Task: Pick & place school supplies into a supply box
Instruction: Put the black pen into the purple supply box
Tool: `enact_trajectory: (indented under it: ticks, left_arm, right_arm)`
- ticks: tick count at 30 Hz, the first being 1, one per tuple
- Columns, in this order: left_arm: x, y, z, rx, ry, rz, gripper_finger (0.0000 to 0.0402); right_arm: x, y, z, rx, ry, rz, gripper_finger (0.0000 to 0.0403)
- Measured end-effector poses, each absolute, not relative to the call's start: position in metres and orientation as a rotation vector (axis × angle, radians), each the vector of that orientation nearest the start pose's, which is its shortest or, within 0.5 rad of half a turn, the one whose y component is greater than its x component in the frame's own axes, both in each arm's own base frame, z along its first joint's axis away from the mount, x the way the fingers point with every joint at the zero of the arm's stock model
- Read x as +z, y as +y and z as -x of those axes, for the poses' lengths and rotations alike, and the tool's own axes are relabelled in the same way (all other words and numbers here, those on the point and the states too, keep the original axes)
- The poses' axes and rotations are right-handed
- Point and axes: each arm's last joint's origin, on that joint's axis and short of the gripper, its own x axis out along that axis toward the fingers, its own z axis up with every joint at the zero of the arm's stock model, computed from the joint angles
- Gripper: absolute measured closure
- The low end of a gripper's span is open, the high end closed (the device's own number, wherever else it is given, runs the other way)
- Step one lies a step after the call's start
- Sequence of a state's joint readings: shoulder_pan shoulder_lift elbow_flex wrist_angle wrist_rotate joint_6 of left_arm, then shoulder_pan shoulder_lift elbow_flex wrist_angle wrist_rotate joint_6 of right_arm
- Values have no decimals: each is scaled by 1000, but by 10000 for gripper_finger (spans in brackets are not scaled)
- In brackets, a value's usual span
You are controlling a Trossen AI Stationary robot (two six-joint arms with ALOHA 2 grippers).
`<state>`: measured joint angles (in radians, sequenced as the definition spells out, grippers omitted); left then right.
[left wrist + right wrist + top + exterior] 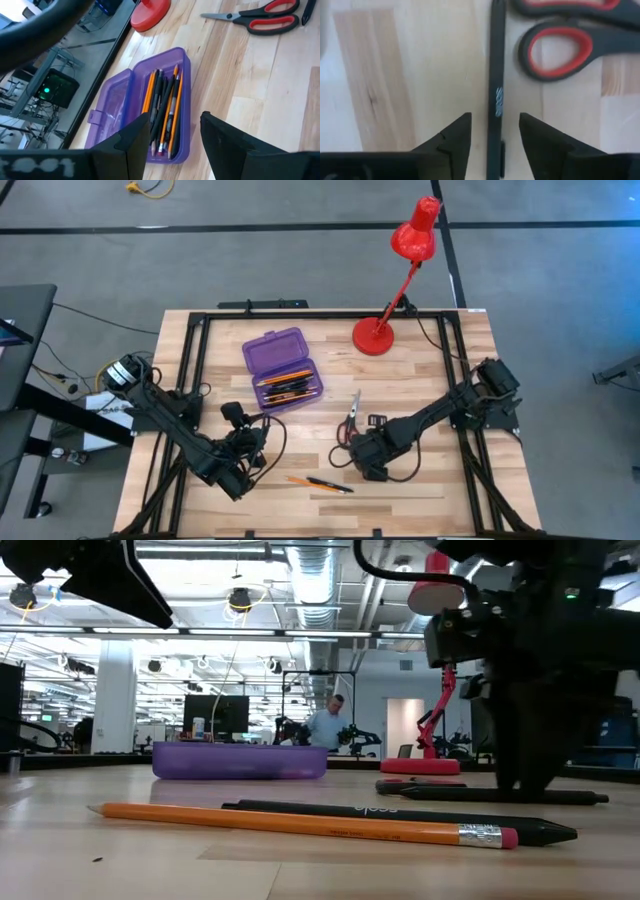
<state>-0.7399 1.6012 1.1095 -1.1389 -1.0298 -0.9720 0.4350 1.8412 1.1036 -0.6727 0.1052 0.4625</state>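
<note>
- R gripper (491, 137): low over table, fingers apart, straddling black pen (496, 75); no grip. Red-handled scissors (560, 47) just beside pen.
- L gripper (172, 142): fingers apart, empty, near purple supply box (281, 369).
- Box: lid open, pencils and pens inside.
- Orange pencil (290, 823) and second black pen (400, 813) on table, front.

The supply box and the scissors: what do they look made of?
Supply box: likely plastic, translucent purple and glossy, since the table shows faintly through its open lid. Scissors: blades look like plain grey metal; the handles seem moulded plastic, red with black edging, smooth finish.
</note>
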Motion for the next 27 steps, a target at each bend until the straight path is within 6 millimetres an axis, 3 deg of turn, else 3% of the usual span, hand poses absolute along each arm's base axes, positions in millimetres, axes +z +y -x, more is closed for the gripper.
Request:
enact_trajectory:
  ticks: [9, 23, 27]
  left_arm:
    - [222, -162, -214, 636, 756, -370, 237]
    - [222, -162, -214, 640, 754, -379, 237]
    - [222, -162, -213, 640, 754, -380, 237]
  right_arm:
    - [119, 130, -308, -66, 1440, -25, 242]
    - [121, 144, -294, -132, 1466, 7, 382]
    - [121, 147, -288, -205, 1482, 18, 390]
